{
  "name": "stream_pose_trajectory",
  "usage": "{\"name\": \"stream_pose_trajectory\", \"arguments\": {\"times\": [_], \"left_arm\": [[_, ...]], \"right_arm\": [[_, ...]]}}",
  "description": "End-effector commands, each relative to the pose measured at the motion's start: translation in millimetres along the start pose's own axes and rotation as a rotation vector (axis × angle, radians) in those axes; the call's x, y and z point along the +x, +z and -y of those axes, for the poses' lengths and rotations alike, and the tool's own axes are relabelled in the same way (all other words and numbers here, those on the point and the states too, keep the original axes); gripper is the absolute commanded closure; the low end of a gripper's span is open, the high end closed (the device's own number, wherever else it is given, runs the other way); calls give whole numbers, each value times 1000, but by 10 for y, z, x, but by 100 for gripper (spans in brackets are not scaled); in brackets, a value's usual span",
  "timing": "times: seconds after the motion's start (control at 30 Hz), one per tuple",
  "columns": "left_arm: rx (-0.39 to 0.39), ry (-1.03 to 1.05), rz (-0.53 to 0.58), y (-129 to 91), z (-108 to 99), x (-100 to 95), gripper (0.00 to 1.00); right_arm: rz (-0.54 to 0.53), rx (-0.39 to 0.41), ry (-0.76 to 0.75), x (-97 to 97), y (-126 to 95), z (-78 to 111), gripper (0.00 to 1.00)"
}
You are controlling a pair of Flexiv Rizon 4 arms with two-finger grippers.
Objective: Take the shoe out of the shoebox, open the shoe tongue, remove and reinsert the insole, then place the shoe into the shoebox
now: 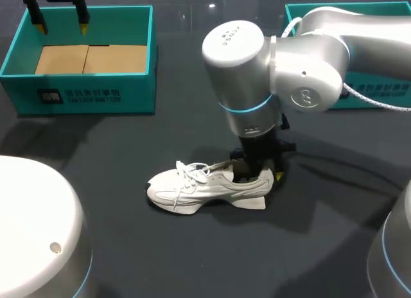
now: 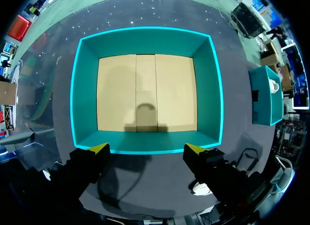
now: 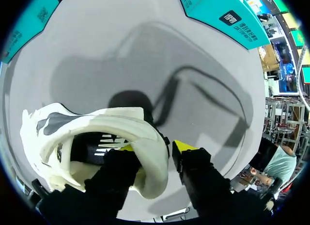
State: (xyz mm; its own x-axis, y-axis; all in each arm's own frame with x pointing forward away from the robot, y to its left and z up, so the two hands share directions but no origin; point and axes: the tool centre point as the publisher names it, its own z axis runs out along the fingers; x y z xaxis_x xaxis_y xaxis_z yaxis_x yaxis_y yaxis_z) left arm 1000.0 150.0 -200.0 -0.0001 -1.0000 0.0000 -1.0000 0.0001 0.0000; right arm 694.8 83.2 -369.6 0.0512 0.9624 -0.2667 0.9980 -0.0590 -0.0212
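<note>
A white lace-up shoe (image 1: 199, 185) stands upright on the dark table, toe toward the left. My right gripper (image 1: 260, 176) comes straight down on its heel. In the right wrist view one finger sits inside the shoe (image 3: 97, 123) and the other just outside the heel collar, with a thin gap showing, so the right gripper (image 3: 156, 147) stands open around the heel. The teal shoebox (image 1: 83, 86) with a cardboard floor stands at the far left. My left gripper (image 1: 61, 22) hovers open over its back rim. In its own view the left gripper (image 2: 147, 148) hangs above the box (image 2: 145, 31), nothing between its fingers.
A second teal box (image 1: 379, 92) stands at the far right, partly behind my right arm, and shows beside the shoebox in the left wrist view (image 2: 264, 96). A white cable (image 1: 379, 104) runs along it. My arms' white bases (image 1: 32, 227) fill the near corners.
</note>
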Motion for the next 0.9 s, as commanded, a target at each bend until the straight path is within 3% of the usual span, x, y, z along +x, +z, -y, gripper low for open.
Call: {"name": "stream_pose_trajectory", "arguments": {"times": [0.03,0.3,0.43,0.5,0.57,0.87,0.9], "left_arm": [[0,0,0,0,0,0,0],[0,0,0,0,0,0,0],[0,0,0,0,0,0,0],[0,0,0,0,0,0,0],[0,0,0,0,0,0,0],[0,0,0,0,0,0,0],[0,0,0,0,0,0,0]], "right_arm": [[-21,-9,-12,-4,-53,8,0],[-107,10,-85,-181,-495,6,0],[-258,-34,-185,-342,-745,11,0],[-388,-79,-336,-436,-838,10,0],[-447,-39,-481,-499,-886,13,0],[-447,-39,-481,-499,-886,13,0],[-506,-53,-549,-468,-840,16,0]]}}
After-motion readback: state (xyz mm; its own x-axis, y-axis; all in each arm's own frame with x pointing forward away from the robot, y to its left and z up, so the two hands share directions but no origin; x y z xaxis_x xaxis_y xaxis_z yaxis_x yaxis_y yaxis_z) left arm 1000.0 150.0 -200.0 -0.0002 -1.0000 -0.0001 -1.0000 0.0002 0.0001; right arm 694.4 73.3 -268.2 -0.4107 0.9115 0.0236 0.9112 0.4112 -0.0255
